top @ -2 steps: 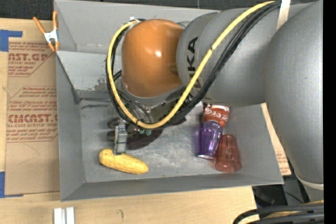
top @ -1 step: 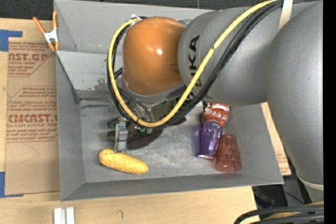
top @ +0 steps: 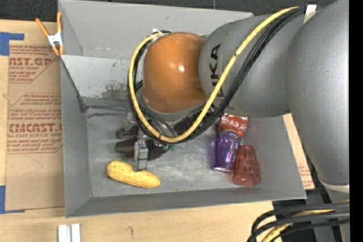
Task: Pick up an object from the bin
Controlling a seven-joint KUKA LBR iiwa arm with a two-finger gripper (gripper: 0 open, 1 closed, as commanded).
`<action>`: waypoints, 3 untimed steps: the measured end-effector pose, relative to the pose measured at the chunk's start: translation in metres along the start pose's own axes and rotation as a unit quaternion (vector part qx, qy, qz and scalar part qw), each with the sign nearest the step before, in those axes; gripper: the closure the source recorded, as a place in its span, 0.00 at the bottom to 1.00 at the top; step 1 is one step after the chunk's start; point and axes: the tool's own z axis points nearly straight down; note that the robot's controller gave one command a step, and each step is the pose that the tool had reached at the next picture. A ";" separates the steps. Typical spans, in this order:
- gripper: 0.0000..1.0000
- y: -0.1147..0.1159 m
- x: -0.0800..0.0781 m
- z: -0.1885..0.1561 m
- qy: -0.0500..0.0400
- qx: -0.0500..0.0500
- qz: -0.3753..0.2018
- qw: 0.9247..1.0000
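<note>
Yellow banana [top: 133,174] at near left of bin [top: 76,139], just under pincer [top: 138,154]; cannot tell if clenched; purple cup [top: 225,151] right.

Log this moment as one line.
hand: just above yellow banana, bin lower left | banana: on floor | purple cup, red cup: right side

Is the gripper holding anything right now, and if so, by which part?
Cannot be told. The gripper is low, just above the yellow banana-shaped thing by the front wall of the grey metal bin; no grip on it shows.
</note>
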 end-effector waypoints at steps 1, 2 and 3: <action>1.00 -0.004 -0.049 0.092 0.003 0.001 0.045 0.999; 1.00 -0.004 -0.049 0.092 0.003 0.001 0.045 0.999; 1.00 -0.008 -0.040 -0.056 0.002 0.001 0.041 0.999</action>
